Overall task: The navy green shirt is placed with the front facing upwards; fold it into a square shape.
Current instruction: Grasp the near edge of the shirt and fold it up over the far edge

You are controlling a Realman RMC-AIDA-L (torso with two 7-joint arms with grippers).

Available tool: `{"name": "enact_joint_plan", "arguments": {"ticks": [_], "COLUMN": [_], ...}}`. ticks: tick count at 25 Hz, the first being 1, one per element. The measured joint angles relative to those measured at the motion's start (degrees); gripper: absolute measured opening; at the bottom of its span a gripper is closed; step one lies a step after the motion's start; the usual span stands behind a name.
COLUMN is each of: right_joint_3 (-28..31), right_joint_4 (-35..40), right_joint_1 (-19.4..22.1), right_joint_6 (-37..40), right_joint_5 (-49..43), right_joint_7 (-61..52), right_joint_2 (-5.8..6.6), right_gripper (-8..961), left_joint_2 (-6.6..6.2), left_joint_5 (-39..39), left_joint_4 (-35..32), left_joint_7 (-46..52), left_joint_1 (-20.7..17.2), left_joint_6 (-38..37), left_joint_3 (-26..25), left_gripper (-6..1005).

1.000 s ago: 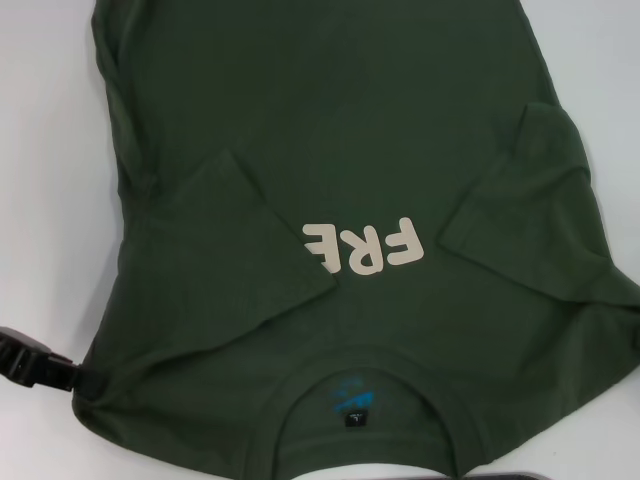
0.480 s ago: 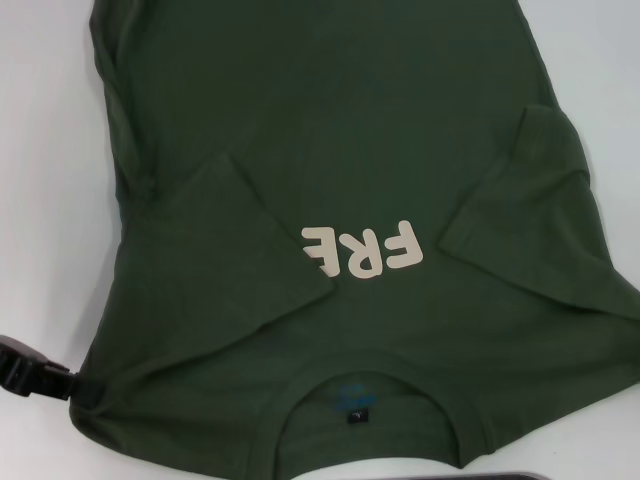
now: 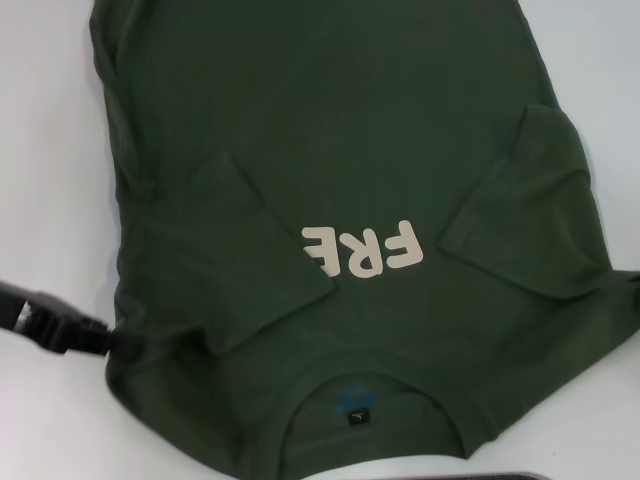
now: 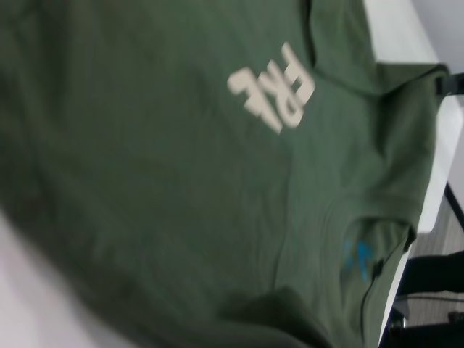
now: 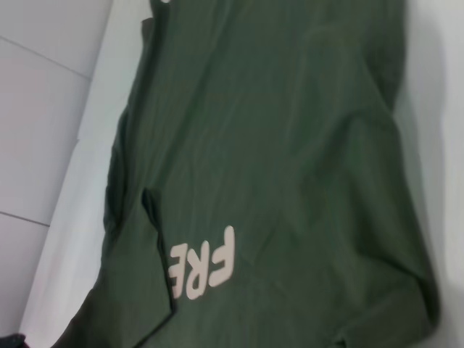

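Note:
The navy green shirt [image 3: 330, 130] lies front up on the white table [image 3: 45, 150], collar [image 3: 372, 358] nearest me, with both sleeves folded in over the chest. The left sleeve covers part of the cream lettering [image 3: 362, 248], so only "FRE" shows. My left gripper [image 3: 115, 345] is shut on the shirt's left shoulder, and the cloth bunches there. In the left wrist view my right gripper [image 4: 449, 81] shows as a dark tip at the right shoulder corner, which is drawn up to it. The shirt [image 5: 290, 145] fills the right wrist view.
Bare white table lies to the left of the shirt and at the far right [image 3: 600, 60]. A dark rounded edge [image 3: 510, 476] shows at the bottom of the head view. Beyond the table's edge the left wrist view shows floor and dark frame parts [image 4: 435, 268].
My left gripper has moved inward and away from me, pulling the left shoulder with it. The right shoulder edge has also drawn inward, baring more table at the lower right.

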State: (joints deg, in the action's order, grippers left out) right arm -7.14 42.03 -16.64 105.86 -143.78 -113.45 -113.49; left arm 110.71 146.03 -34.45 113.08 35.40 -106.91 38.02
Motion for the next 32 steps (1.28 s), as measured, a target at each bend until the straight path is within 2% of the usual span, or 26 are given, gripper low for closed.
{"name": "enact_joint_plan", "arguments": {"ticks": [7,12,17,24,32], "right_joint_3": [-0.2,-1.2,-4.9,-8.9,-11.4], "right_joint_4": [-0.1,-0.4,-0.5,-0.5,-0.5], "right_joint_1": [-4.3,-8.3,-12.5,-17.9,-21.9], "right_joint_6": [-0.1,-1.7,-5.6,-10.7,-15.2], "right_joint_5": [-0.3,-0.5,-0.3,-0.2,-0.2], "right_joint_7": [-0.7,-1.8,-4.2,-6.9,-8.8], "right_joint_2": [0.89,1.07,1.07,0.98,0.70], "right_gripper": [36,36,36,35,35], "left_joint_2": [0.24,1.22,2.40,1.93,1.48], "left_joint_5": [-4.4,-6.3,-6.8,-10.0,-13.5], "left_joint_4": [0.1,0.6,0.6,0.3,0.3], "left_joint_7": [-0.8,-0.2,1.3,4.0,5.3], "left_joint_1": [2.8,5.2,8.5,12.1,14.4], "left_joint_6": [1.5,4.2,7.0,9.4,14.7], "left_joint_3": [-2.7,-3.5,-4.5,-5.3,-5.7], "left_gripper": [81,81,81,81,81]}}
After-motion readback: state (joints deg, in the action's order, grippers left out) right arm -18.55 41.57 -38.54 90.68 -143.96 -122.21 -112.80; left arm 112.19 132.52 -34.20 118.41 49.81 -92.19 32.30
